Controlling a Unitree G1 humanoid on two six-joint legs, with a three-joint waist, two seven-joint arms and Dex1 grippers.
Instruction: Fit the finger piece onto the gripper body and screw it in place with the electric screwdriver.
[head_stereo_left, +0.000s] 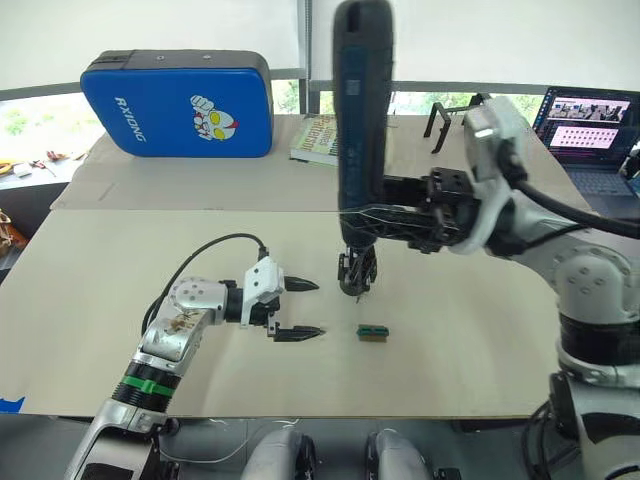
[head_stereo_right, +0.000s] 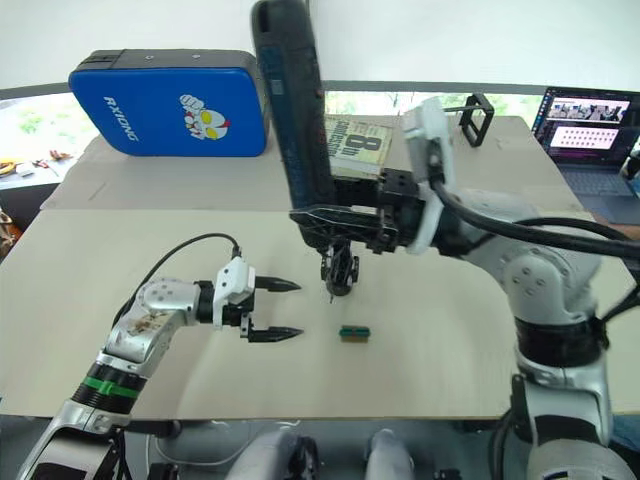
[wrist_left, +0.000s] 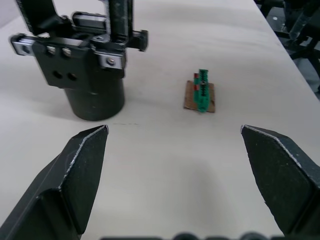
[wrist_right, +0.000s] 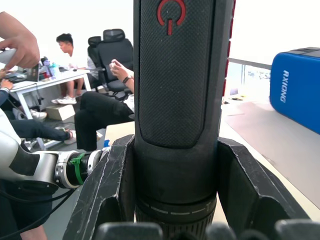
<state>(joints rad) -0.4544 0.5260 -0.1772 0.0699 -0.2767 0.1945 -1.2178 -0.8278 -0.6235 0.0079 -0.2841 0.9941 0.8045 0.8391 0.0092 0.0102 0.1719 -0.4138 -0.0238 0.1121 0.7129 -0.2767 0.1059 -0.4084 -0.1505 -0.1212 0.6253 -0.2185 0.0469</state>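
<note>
The right gripper (head_stereo_right: 335, 222) is shut tight on the electric screwdriver (head_stereo_right: 295, 120), held straight up w/ its tip above the gripper body (head_stereo_right: 339, 273), mid table (head_stereo_right: 450, 340). The left gripper (head_stereo_right: 275, 309) is wide open, empty, just left of the body, near a small green block (head_stereo_right: 354, 333).

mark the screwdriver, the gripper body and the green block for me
electric screwdriver (head_stereo_left: 362, 110), left eye view, middle of its dark barrel.
gripper body (wrist_left: 95, 97), left wrist view, round cylindrical base.
green block (head_stereo_left: 372, 332), left eye view, centre of its top.
</note>
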